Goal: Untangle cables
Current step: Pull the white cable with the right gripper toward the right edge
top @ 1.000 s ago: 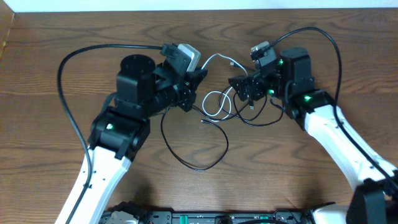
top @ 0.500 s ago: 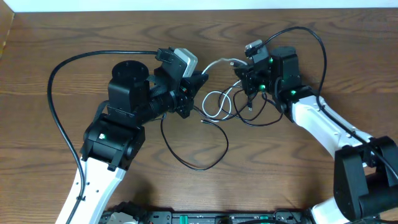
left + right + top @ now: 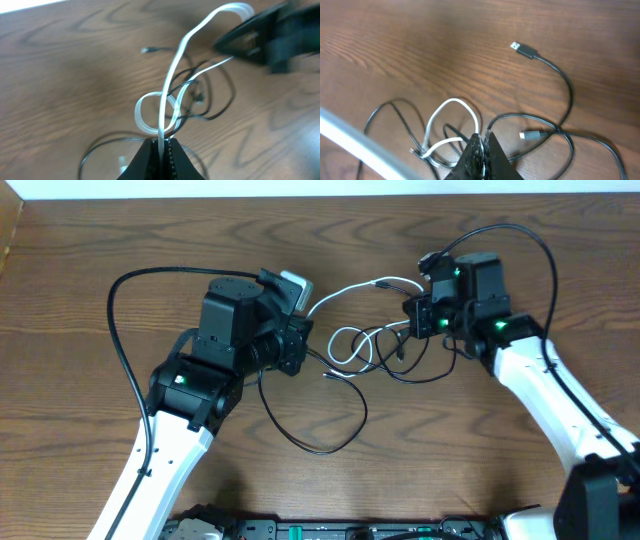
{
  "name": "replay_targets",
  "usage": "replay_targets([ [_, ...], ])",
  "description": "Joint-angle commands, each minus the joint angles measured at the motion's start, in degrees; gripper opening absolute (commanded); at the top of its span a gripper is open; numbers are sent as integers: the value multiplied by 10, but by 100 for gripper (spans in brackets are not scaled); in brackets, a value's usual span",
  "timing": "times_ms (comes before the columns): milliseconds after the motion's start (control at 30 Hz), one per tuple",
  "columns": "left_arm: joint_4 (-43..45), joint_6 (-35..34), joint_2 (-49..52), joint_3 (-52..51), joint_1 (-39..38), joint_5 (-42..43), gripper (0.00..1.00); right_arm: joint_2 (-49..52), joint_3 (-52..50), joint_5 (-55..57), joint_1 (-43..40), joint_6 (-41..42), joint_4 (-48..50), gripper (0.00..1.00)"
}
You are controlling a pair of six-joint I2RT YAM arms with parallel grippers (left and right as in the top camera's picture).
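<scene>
The untangling is underway but, by my judgement, far from done: no cord lies free of the others yet, and the knot sits between my two arms on the wooden table (image 3: 120, 230). My left gripper (image 3: 161, 143) is pinched fully shut on the white cable (image 3: 173, 65), which rises from my fingertips in a raised arc and bends down toward my right gripper (image 3: 481, 140). That one is closed right down to its tips as well; a white strand runs in between them, so I take it to be the same white cable, though a black cord meets the tips there too and I cannot rule out that it is caught along with it. Between the two grips the white cable makes a round loop flat on the wood, and thin black cables (image 3: 568, 97) thread through and over that loop. One black cord ends in a small USB plug (image 3: 522, 49) lying clear of the knot; another sweeps out in a wide loose loop (image 3: 318, 451) toward my base. What is left, as I see it, is drawing the white loop out of the black cords and then parting those from each other.
</scene>
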Motion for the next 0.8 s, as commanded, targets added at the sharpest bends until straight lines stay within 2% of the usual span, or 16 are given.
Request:
replay_targets([
  [0, -15, -13, -3, 6, 2, -89, 8, -18, 56, 20, -6, 5, -49, 1],
  [100, -21, -13, -3, 6, 2, -104, 9, -18, 122, 67, -10, 4, -137, 1],
  [200, -23, -13, -3, 6, 2, -104, 24, -18, 199, 97, -24, -3, -221, 1],
  [367, -25, -13, -3, 6, 2, -103, 43, -18, 318, 131, -64, -19, -332, 1],
  [767, -30, -13, 0, 5, 2, -103, 46, -18, 537, 226, -172, -32, -560, 1],
])
